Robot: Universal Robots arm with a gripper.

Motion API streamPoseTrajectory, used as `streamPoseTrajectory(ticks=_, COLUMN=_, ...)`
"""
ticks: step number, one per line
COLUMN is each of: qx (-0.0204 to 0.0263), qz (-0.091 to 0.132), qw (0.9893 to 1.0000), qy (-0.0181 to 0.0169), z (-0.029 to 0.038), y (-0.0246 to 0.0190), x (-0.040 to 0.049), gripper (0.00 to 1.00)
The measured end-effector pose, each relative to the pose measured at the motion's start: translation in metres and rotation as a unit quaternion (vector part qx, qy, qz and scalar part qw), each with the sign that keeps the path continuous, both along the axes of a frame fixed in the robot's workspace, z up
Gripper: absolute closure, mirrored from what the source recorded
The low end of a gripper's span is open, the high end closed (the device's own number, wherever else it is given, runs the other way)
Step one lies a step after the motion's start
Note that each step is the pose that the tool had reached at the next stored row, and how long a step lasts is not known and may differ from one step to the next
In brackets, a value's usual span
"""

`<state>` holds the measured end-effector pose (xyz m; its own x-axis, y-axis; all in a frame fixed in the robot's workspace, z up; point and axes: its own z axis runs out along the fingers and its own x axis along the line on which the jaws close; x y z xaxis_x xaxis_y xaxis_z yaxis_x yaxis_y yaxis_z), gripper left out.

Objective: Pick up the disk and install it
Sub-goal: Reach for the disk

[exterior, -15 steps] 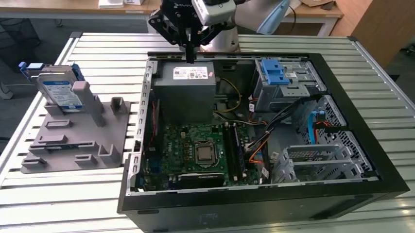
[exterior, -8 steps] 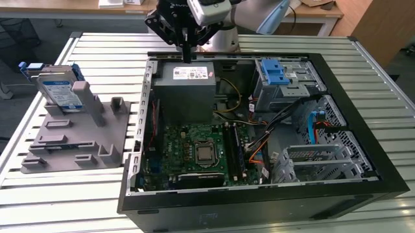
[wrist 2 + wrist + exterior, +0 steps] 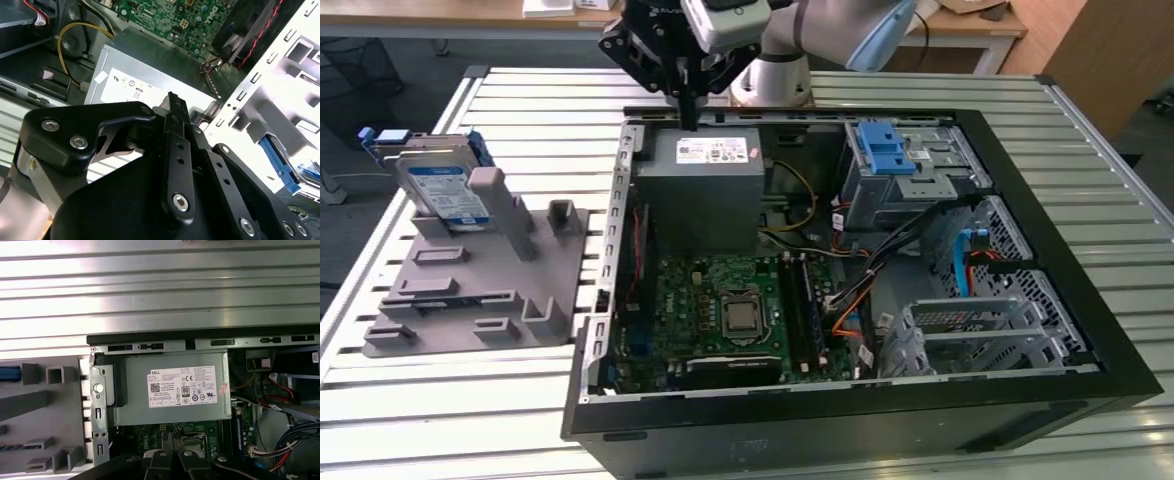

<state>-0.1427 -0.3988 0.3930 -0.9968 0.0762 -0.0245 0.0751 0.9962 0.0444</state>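
Note:
The disk (image 3: 443,190), silver with a white-and-blue label and a blue carrier frame, stands tilted in a slot at the far end of the grey fixture (image 3: 480,290), on the exterior view's left. My gripper (image 3: 683,115) hangs over the far edge of the open computer case, above the grey power-supply box (image 3: 704,185), well apart from the disk. In both wrist views its black fingers (image 3: 173,107) (image 3: 167,440) are pressed together with nothing between them. A blue strip (image 3: 10,374) shows on the fixture in the first wrist view.
The open black computer case (image 3: 1067,300) lies on a slatted metal table (image 3: 454,420). Inside are the green motherboard (image 3: 720,310), cables, and a metal drive bay with a blue latch (image 3: 887,150). The arm's base (image 3: 774,80) stands behind the case.

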Motion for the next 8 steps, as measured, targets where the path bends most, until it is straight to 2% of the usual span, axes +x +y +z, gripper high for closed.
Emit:
streamPoseTrajectory(ticks=4, qx=0.0, qz=0.0, qw=1.0, qy=0.0, z=-0.0001, y=0.0, x=-0.0051, gripper=0.89)
streamPoseTrajectory(ticks=8, qx=0.0, qz=0.0, qw=1.0, qy=0.0, z=0.0, y=0.0, x=-0.0055, gripper=0.89)
